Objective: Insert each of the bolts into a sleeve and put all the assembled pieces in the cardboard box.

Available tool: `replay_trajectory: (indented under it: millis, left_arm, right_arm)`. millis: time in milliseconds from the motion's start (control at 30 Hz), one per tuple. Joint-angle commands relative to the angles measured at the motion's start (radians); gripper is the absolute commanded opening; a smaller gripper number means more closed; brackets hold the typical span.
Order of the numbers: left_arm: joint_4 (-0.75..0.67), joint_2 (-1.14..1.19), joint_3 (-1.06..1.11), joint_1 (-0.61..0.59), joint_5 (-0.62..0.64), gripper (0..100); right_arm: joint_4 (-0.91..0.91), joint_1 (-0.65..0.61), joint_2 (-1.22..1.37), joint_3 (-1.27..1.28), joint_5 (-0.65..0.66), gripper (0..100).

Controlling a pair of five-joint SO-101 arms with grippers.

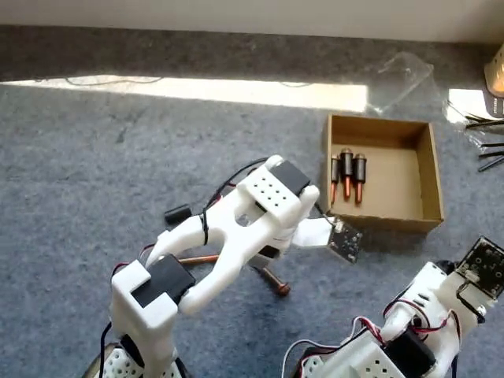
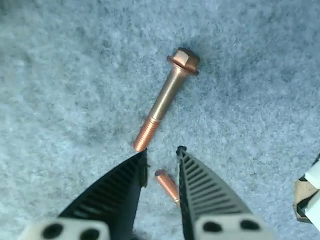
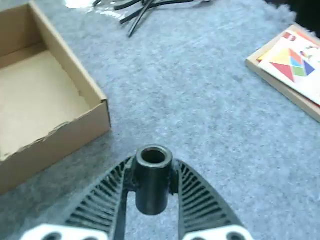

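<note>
My left gripper points down at the carpet and is open. The threaded end of a copper bolt lies between its fingers, close to one of them. A second copper bolt lies just beyond the fingertips, head away from me. From above, one bolt pokes out from under the left arm, another bolt lies behind it, and a loose black sleeve sits nearby. My right gripper is shut on a black sleeve, bore facing up. The cardboard box holds three assembled pieces.
The box's corner is close to the held sleeve. Black cable ties and a colourful puzzle board lie on the carpet beyond. A clear plastic bag lies behind the box. The right arm is at the near right.
</note>
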Motion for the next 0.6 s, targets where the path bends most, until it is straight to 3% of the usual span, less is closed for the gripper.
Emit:
replay_trajectory:
  millis: [0, 567]
  left_arm:
    - [-0.075, -0.038, -0.005, 0.002, -0.006, 11]
    - [-0.094, -0.036, 0.025, 0.084, -0.003, 11]
  right_arm:
    - [-0.067, 0.045, -0.005, 0.019, -0.005, 0.5]
    - [-0.088, -0.022, -0.005, 0.053, -0.005, 0.5]
